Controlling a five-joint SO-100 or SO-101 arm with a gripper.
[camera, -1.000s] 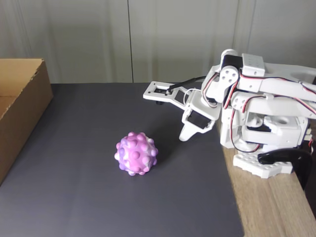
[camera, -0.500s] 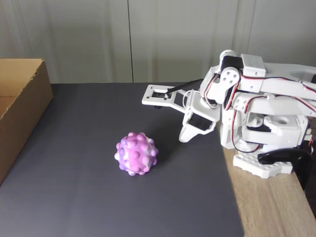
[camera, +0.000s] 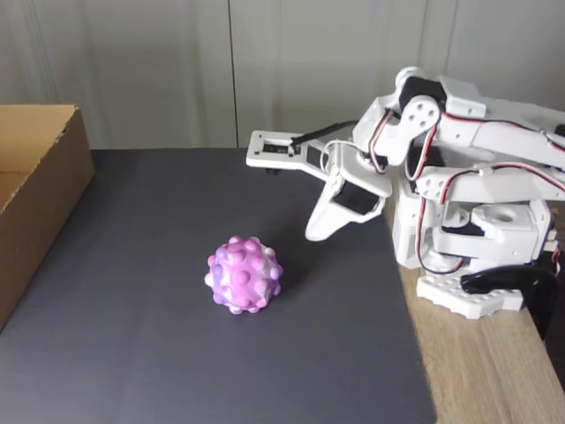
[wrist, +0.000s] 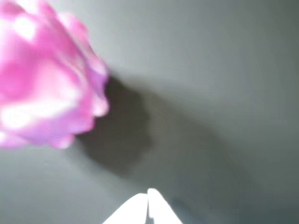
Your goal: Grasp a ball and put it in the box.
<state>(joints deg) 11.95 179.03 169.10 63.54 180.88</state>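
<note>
The ball (camera: 244, 275), bumpy and mottled pink, purple and white, rests on the dark mat in the fixed view. It lies apart from the brown cardboard box (camera: 40, 199) at the left edge. My gripper (camera: 284, 198) hovers above and to the right of the ball. It is shut, its jaws pointing down. Nothing is between the jaws. In the wrist view the ball (wrist: 44, 79) is a blurred pink mass at the upper left, and two white fingertips poke in at the bottom edge.
The dark grey mat (camera: 132, 353) covers most of the table. A strip of bare wood (camera: 494, 380) runs along the right, where the arm's white base (camera: 477, 243) stands. A pale wall closes the back.
The arm has reached out to the left, carrying the gripper closer to the ball and a little higher. The jaws stay shut. Ball and box have not moved.
</note>
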